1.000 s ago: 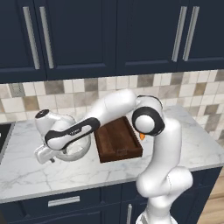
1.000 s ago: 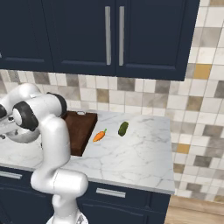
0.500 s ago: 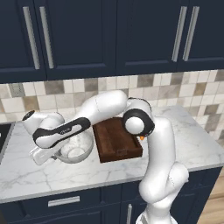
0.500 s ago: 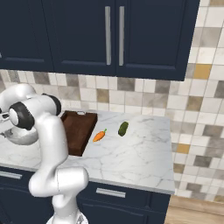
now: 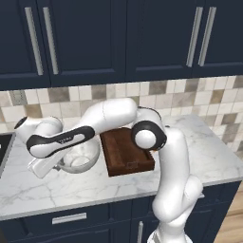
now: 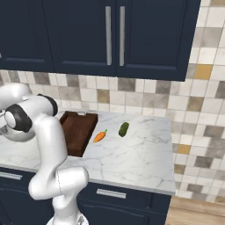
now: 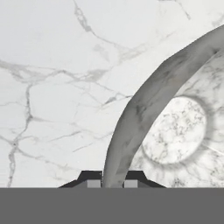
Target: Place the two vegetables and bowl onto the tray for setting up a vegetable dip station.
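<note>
Up close in the hand view, the jaws sit pinched on the thick rim of the bowl (image 7: 144, 113), one fingertip (image 7: 89, 178) outside, the other inside. The gripper (image 7: 113, 180) has that rim, and bare marble surface (image 7: 52, 87) lies open on the outer side. The left base view shows the bowl (image 5: 79, 156) just beside the tray (image 5: 126, 152), though the arm hides whether they touch, I think. The right base view gives what the others miss: the carrot (image 6: 100, 136) lying right by the tray's (image 6: 79, 132) edge, the cucumber (image 6: 124, 128) a bit beyond it, and plenty of free surface past them toward the tiled wall (image 6: 184, 114).
</note>
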